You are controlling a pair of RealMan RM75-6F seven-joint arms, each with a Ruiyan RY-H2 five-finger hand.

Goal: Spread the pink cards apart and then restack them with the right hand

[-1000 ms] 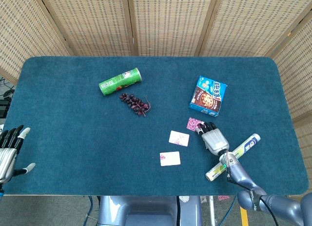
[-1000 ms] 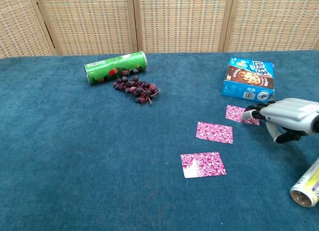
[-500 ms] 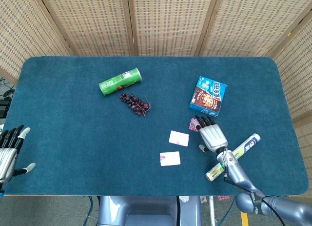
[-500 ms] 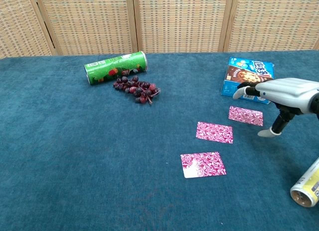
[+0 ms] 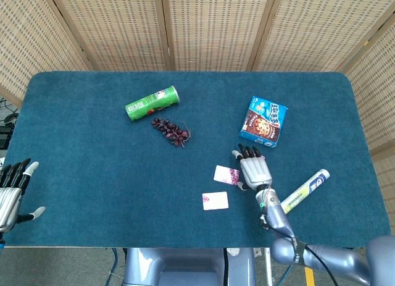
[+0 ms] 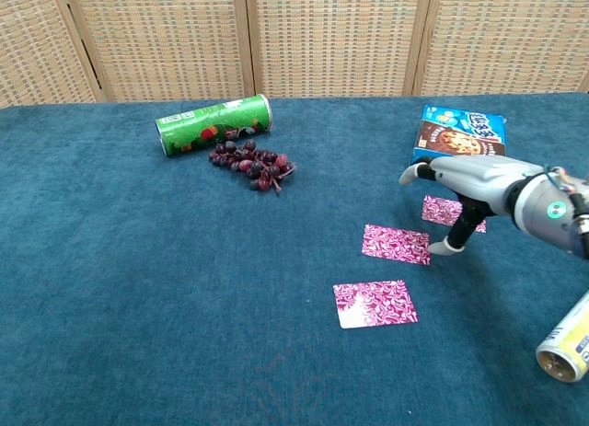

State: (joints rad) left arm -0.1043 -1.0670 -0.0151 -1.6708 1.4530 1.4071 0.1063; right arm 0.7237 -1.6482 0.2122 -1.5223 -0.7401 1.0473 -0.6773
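The head view looks steeply down from high above the near edge, taking in the whole blue felt-covered surface (image 5: 92,162) to the woven cane screen (image 5: 210,26) behind its far edge. The chest view sits low and closer at the near edge, facing that screen (image 6: 331,35) across the surface (image 6: 120,288). Both share the middle and right-hand stretch of the surface.

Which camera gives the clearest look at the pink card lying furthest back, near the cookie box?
The chest view: the far pink card shows behind the right hand. In the head view, that hand covers it entirely.
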